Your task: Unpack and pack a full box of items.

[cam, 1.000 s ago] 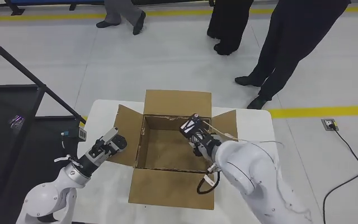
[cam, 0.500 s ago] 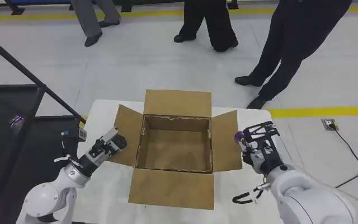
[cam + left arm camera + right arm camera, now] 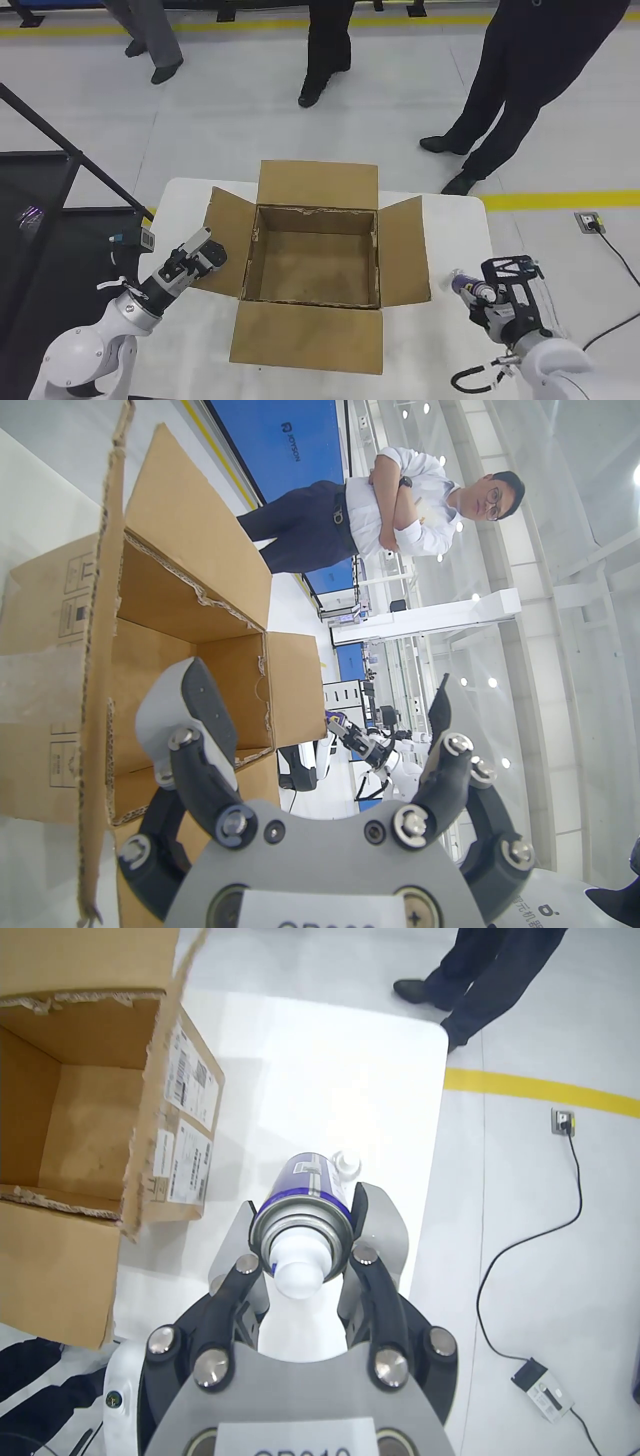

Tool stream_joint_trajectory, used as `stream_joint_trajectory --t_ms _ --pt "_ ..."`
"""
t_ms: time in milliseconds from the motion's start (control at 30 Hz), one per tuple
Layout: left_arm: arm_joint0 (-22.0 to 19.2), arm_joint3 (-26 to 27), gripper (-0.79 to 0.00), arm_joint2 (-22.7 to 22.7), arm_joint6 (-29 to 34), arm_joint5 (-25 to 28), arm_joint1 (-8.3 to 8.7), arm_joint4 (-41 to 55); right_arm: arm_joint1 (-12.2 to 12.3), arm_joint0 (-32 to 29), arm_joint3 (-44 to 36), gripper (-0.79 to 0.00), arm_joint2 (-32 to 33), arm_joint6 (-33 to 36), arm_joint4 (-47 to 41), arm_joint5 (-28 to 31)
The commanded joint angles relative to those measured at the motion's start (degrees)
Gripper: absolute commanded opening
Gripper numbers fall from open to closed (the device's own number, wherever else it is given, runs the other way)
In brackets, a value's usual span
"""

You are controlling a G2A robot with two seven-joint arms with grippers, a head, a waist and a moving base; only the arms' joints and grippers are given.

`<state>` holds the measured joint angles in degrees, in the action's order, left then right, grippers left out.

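Right now the right gripper hangs over the right side of the white bench, its jaws clenched around a spray can (purple label, white cap on the end nearest the wrist). Can and gripper are apart from the cardboard box, out beyond its right flap and toward the robot's edge of the bench. The box stands in the middle of the bench with all four flaps folded outward and its brown floor showing. On the other side, the left gripper hovers just beside the box's left flap, jaws released and spread wide, pointing about level out over the box.
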<state>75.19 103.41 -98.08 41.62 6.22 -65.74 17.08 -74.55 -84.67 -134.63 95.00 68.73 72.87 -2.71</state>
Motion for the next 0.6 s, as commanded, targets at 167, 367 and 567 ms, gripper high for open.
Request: stream_joint_trajectory --t_ms 167,367,567 --pt "0.00 0.00 0.000 0.00 0.00 0.00 0.00 0.00 0.30 0.29 7.18 -0.785 -0.30 1.50 -2.75 2.21" --pt "0.00 0.00 0.000 0.00 0.00 0.00 0.00 0.00 0.42 2.85 14.50 -0.785 -2.66 2.36 -1.17 0.74" --pt "0.00 0.00 0.000 0.00 0.00 0.00 0.00 0.00 0.44 4.92 19.63 -0.785 -4.67 1.79 -1.40 -0.07"
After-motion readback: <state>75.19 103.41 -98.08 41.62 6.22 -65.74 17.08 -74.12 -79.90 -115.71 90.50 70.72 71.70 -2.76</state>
